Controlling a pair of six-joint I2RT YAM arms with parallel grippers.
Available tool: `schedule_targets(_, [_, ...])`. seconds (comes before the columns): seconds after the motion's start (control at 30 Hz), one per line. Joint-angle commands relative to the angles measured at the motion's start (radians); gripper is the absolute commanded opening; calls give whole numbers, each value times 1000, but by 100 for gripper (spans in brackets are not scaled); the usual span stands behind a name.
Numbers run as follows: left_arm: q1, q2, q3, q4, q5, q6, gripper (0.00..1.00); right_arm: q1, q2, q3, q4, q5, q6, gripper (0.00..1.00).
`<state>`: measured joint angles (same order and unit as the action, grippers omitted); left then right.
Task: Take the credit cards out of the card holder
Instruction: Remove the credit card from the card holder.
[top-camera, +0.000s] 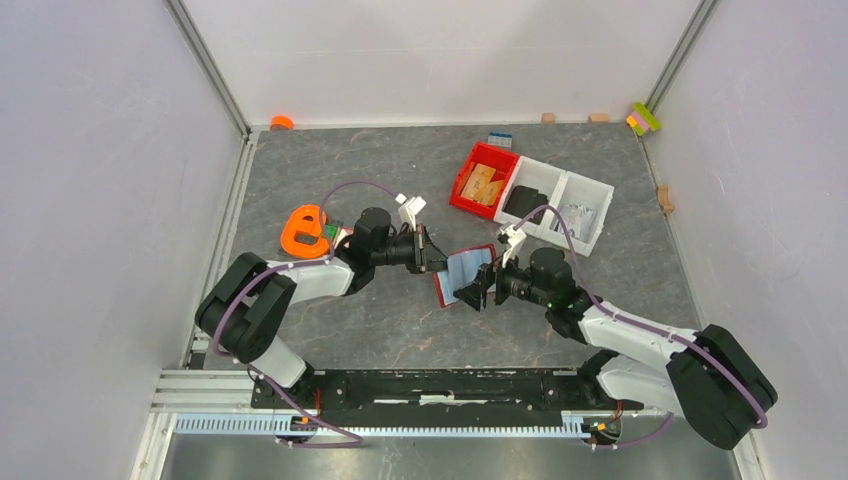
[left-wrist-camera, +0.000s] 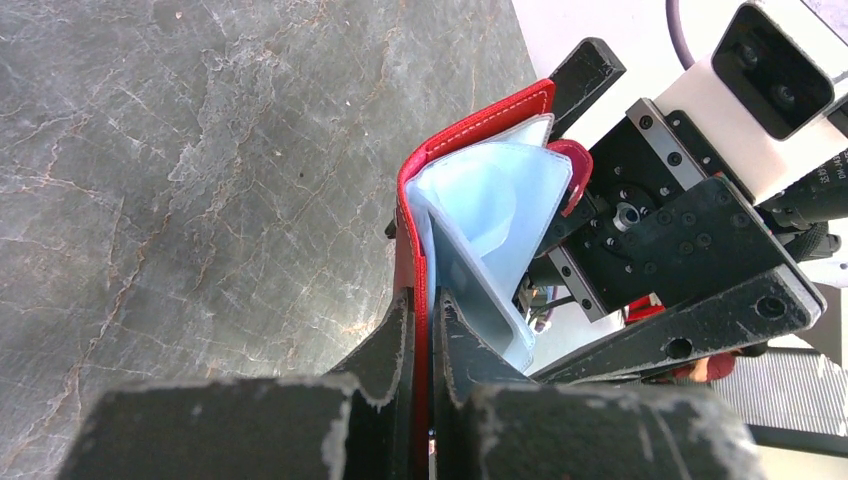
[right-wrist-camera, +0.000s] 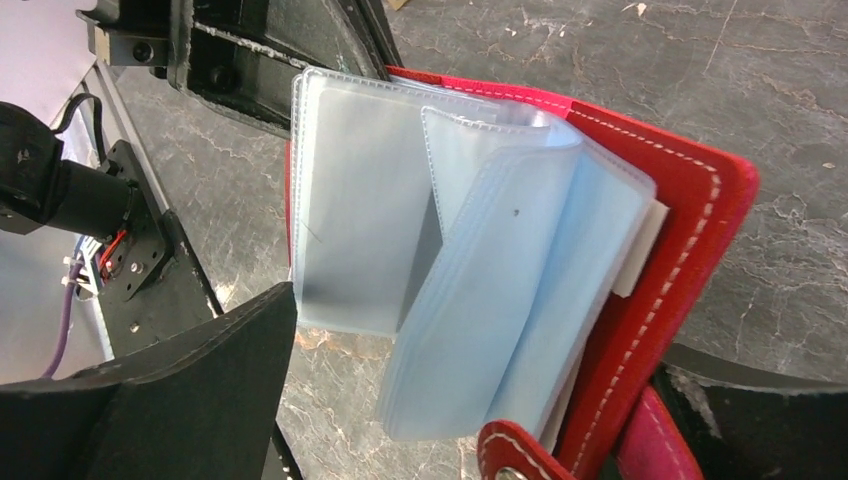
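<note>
With my left gripper (top-camera: 432, 258) clamped at 9 o'clock on the card holder (top-camera: 468, 272), aloft over the worktop (top-camera: 400, 330), and my right gripper (top-camera: 478, 293) gaping at its 5 o'clock, closing could pinch the whole fan of plastic sleeves (right-wrist-camera: 500, 300) and wrench the holder loose.

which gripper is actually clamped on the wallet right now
The left gripper: its jaws are pinched shut on the red cover of the card holder. The right gripper has its jaws wide apart, the open holder between them, gripping nothing.

Robot lab: white enclosure walls (top-camera: 100, 150), aluminium rail (top-camera: 450, 428).
</note>
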<state>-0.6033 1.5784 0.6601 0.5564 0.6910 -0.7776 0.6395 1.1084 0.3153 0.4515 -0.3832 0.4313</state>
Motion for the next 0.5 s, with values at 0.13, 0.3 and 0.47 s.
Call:
schedule_targets(0.13, [-3,-20,-6,56,22,-23,2,47,5,56,12,27,-47,98])
schedule_targets(0.3, [-3,-24,-6,57,23,-23,2,61,11,70,-17,63,-59,96])
schedule_targets(0.47, [-3,-25,-5,52,24,-19,2,63,3,75,-37,85,-64,81])
